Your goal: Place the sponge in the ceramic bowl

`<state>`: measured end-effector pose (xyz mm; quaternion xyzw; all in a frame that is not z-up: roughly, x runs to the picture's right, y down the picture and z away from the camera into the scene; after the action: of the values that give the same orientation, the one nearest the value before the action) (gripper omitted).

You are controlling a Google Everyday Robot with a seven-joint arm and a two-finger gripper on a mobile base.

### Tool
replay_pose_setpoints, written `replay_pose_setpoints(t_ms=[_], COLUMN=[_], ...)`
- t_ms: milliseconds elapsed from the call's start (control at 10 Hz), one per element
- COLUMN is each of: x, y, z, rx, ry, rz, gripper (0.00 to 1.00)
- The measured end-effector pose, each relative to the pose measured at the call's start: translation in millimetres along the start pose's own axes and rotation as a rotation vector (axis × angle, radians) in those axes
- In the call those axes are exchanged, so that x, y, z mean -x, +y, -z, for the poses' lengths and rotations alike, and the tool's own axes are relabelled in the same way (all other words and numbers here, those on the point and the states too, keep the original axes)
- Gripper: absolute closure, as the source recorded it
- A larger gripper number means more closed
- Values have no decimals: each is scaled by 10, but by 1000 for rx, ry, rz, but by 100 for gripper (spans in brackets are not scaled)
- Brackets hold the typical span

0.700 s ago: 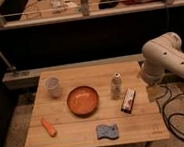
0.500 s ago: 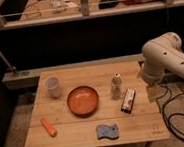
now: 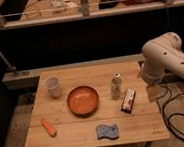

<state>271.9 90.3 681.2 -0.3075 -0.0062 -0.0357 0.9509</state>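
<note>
Single high view facing table [image 3: 75, 134] — hand [image 3: 152, 90] at right

Your gripper [image 3: 152, 88] hangs at the table's [image 3: 68, 136] right edge, jaws wide apart. The box [image 3: 128, 100] and the bottle [image 3: 116, 85] stand between it and the bowl [image 3: 82, 100]; the front strip to the sponge [image 3: 107, 131] lies open to you.

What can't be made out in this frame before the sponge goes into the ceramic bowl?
- Tool: camera view; hidden below the white arm, off the table on its right side, far from the sponge and ceramic bowl.
- Packet label: camera view, too blurred to read.
- Arm's base: cut off by the picture's right edge.
- White cup contents: too dim and small to tell.
</note>
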Motion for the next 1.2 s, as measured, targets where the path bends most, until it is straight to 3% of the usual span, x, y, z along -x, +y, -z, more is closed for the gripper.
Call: replay_pose_setpoints(t_ms=[800, 1200], x=[24, 320], y=[26, 177], z=[-15, -84], rx=[5, 31], ry=[0, -2], rz=[3, 24], gripper=[20, 20])
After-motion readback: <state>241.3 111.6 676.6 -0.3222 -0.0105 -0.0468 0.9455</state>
